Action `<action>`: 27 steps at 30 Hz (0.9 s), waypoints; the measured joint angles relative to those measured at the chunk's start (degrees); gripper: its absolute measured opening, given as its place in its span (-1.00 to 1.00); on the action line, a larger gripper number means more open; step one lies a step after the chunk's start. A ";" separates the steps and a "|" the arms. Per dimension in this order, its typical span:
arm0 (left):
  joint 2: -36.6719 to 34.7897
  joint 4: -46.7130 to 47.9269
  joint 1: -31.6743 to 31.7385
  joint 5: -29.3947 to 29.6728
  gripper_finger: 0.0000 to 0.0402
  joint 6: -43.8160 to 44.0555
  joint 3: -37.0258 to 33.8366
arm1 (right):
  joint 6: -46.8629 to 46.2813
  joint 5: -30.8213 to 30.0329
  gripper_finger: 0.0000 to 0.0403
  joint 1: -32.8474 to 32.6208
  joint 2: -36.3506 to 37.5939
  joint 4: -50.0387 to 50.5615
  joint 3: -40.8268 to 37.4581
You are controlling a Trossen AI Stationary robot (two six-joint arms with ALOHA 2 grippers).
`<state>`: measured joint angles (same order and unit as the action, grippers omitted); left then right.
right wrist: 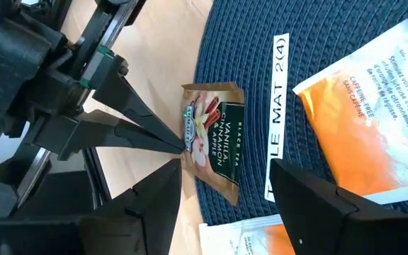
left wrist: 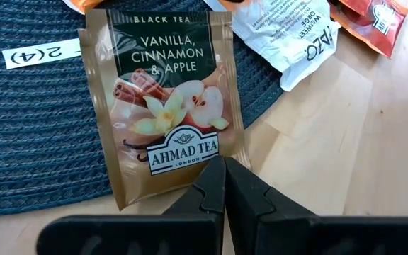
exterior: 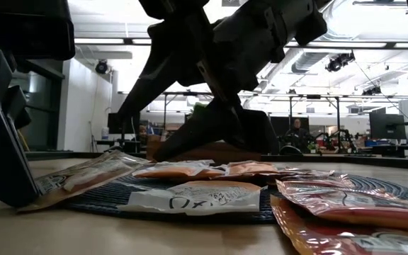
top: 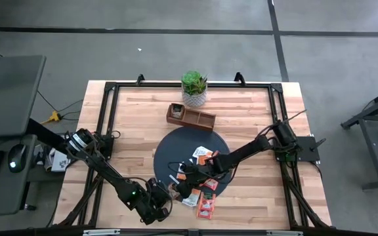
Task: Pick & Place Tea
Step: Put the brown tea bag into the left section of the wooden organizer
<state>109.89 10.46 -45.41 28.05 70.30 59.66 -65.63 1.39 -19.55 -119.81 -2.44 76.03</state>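
Left wrist view: left gripper (left wrist: 224,177), pressed together, seemingly pinches brown tea sachet (left wrist: 165,99) edge.

mat (top: 192,141) (dark, round) | tea sachets (top: 205,196) scattered | both arms over it

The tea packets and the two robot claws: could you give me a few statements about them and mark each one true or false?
1. The left gripper is shut on the brown tea sachet. True.
2. That sachet is labelled green tea with mint. False: it reads black tea, vanilla, cinnamon and apple.
3. The right gripper is open. True: its fingers stand wide apart above the dark round mat.
4. The right gripper holds an orange sachet. False: nothing sits between its fingers.
5. The wooden tray lies on the mat among the sachets. False: it sits beyond the mat, beside the potted plant.
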 joint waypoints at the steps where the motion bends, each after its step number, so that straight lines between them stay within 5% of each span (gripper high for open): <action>1: 0.00 0.00 0.00 0.00 -1.00 0.00 0.00 | 0.00 -0.04 0.05 0.00 0.00 -0.04 0.00; 27: 0.00 -0.09 0.02 -0.20 -1.00 0.02 0.02 | -4.63 0.85 -0.04 -0.90 -4.50 -5.48 0.09</action>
<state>109.89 10.37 -45.39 27.86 70.32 59.68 -70.25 2.24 -20.45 -124.31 -7.91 76.12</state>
